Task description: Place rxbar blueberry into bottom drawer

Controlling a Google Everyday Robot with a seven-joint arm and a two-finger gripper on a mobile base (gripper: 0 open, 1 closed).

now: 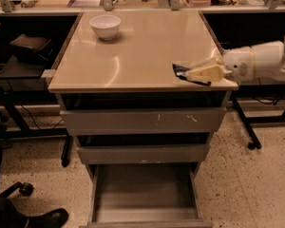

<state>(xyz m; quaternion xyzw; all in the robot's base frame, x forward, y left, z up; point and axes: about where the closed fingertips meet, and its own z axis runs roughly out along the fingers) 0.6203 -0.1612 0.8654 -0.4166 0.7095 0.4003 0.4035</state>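
Observation:
The rxbar blueberry [181, 71], a dark shiny wrapper, is at the front right corner of the tan cabinet top [133, 56]. My gripper [199, 73] reaches in from the right, and its cream fingers [205, 72] are closed on the bar's right end, low over the top near the edge. The bottom drawer [145, 191] is pulled out below, and its plain grey floor shows with nothing in it. The two shallower drawers above it stand slightly out.
A white bowl [105, 26] stands at the back left of the cabinet top. Benches with clutter run along the back. A dark desk with black items [23, 46] is on the left, and a chair base and a shoe [42, 217] are at the lower left.

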